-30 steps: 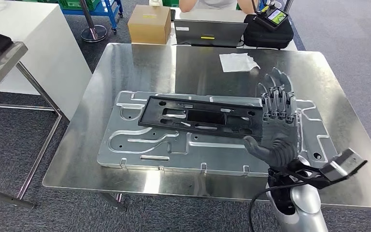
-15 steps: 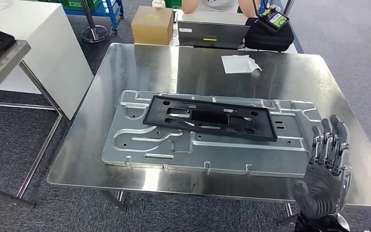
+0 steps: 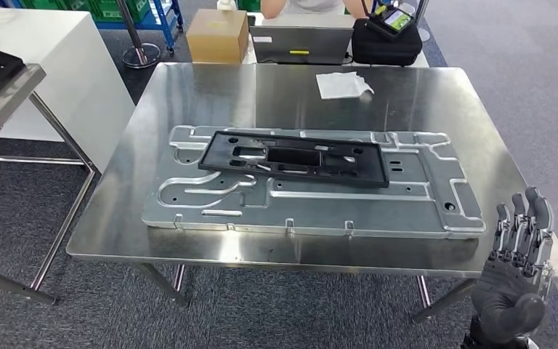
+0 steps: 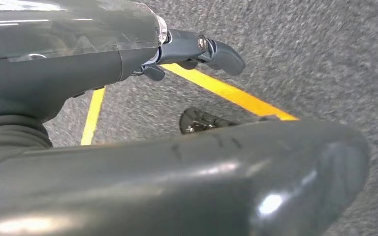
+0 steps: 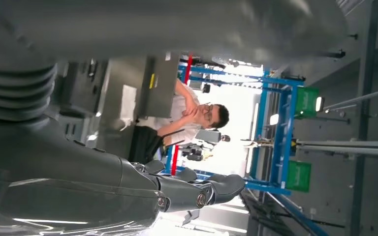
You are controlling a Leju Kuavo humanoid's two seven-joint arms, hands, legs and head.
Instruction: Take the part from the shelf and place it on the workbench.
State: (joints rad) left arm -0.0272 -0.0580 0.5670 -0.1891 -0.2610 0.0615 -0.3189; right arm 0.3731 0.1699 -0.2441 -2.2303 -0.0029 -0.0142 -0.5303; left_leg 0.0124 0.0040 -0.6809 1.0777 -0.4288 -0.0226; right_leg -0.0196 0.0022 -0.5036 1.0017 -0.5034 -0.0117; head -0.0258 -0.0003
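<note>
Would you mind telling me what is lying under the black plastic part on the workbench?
The black plastic part lies on a large stamped metal plate, which rests on the steel workbench. The stretch of plate beneath the part is covered.

The right hand (image 5: 128,162) holds nothing, and its dark fingers (image 5: 216,189) point out straight. Past them is a shiny metal workbench (image 5: 123,78) with a white cloth (image 5: 127,101) on it. A person (image 5: 192,115) sits at the far side, hands raised to the face. Behind the person stand blue racks (image 5: 275,132) with green bins (image 5: 306,101).
</note>
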